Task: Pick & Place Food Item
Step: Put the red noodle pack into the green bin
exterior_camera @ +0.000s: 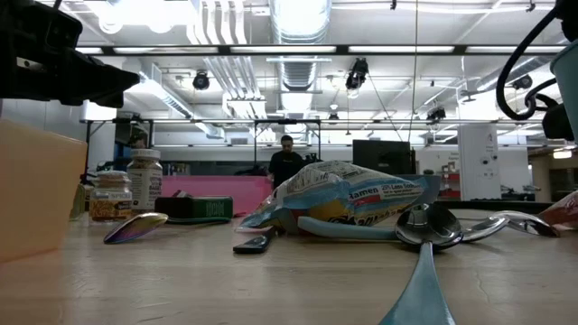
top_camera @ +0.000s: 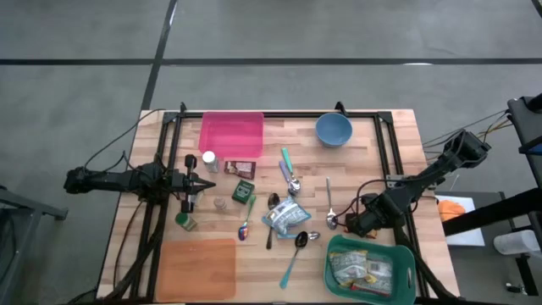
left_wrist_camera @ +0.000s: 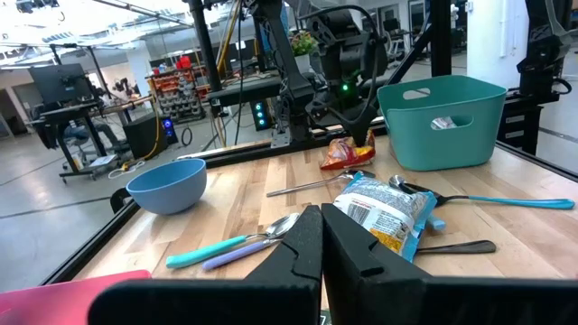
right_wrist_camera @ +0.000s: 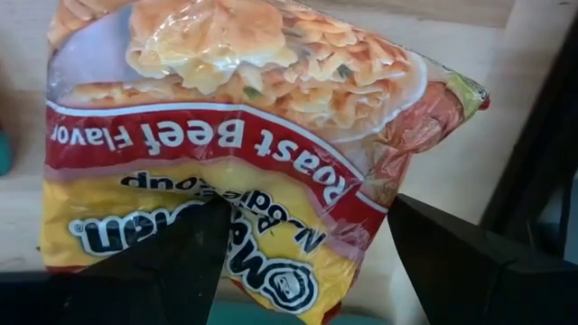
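Right gripper (top_camera: pixel 351 223) low over the table's right side just beside the green basket (top_camera: pixel 405 254), fingers spread wide around a red-and-yellow ramen packet (right_wrist_camera: pixel 244 135); grip contact unclear, packet mostly hidden under the arm from above. Left gripper (left_wrist_camera: pixel 321 236) fully closed, empty, hovering at table's left. Blue ramen pack (top_camera: pixel 286 217) lies mid-table among spoons (top_camera: pixel 296 246). Basket contents hard to make out.
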